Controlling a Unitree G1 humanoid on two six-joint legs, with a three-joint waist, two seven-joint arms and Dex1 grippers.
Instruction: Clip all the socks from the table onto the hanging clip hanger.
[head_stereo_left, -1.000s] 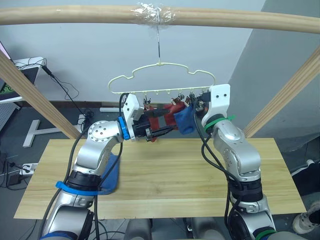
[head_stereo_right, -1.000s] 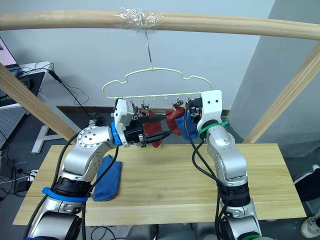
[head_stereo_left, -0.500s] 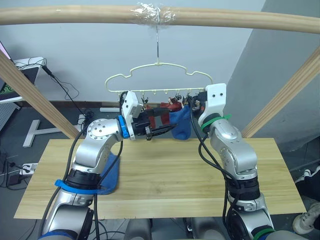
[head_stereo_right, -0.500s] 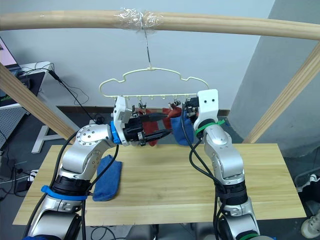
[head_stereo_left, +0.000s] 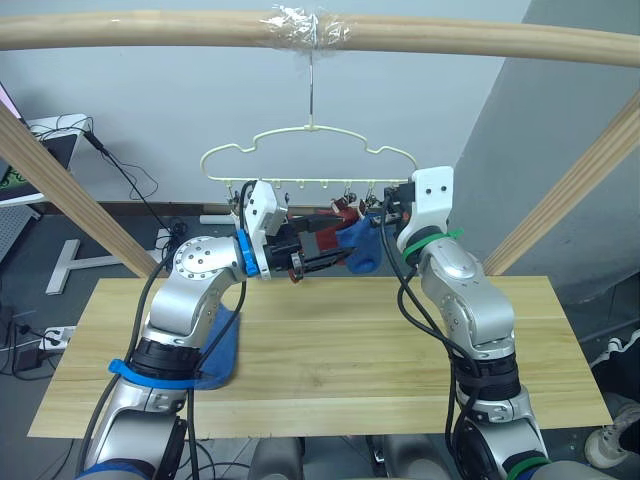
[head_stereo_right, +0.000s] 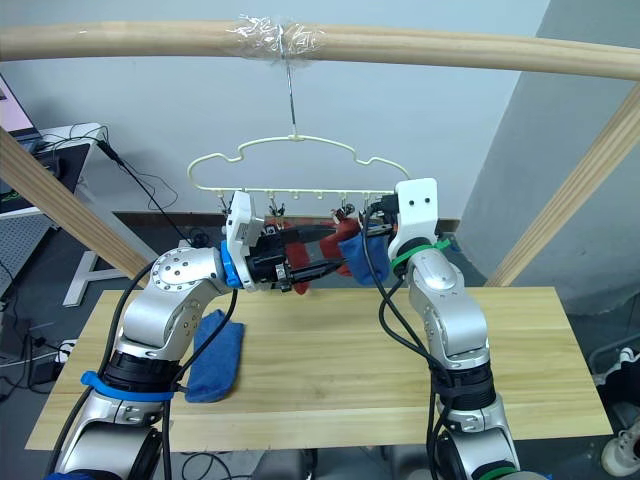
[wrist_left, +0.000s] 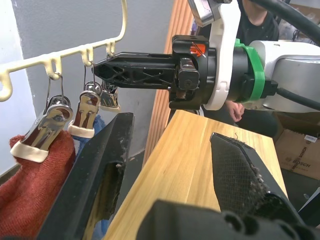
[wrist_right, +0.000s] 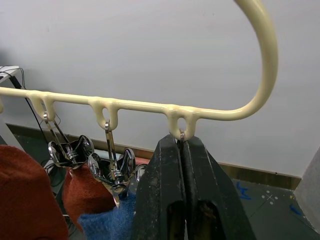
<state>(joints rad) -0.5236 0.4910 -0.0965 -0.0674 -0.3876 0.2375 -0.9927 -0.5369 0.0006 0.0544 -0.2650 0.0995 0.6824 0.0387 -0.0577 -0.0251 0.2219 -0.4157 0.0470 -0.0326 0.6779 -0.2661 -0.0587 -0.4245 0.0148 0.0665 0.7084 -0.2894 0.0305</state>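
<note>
While a blue sock (head_stereo_left: 222, 345) lies flat on the left part of the table (head_stereo_left: 330, 350), beneath my left arm, my left gripper (head_stereo_left: 325, 245) is raised just under the lower bar of the clip hanger (head_stereo_left: 310, 160); its two black fingers (wrist_left: 102, 170) stand apart with nothing between them, pointing toward my right gripper; a rust-red sock (wrist_left: 30, 175) hangs from a metal clip (wrist_left: 42, 132) just beside the nearer finger; further right, a second red sock (wrist_right: 87, 192) and a blue sock (head_stereo_left: 362, 247) hang from neighbouring clips on the right part of the bar; at the bar's right end, my right gripper (wrist_right: 181, 150) has its fingers pressed together, their tips touching the underside of the last loop (wrist_right: 181, 122) of the bar; whether a clip is caught between them I cannot tell.
</note>
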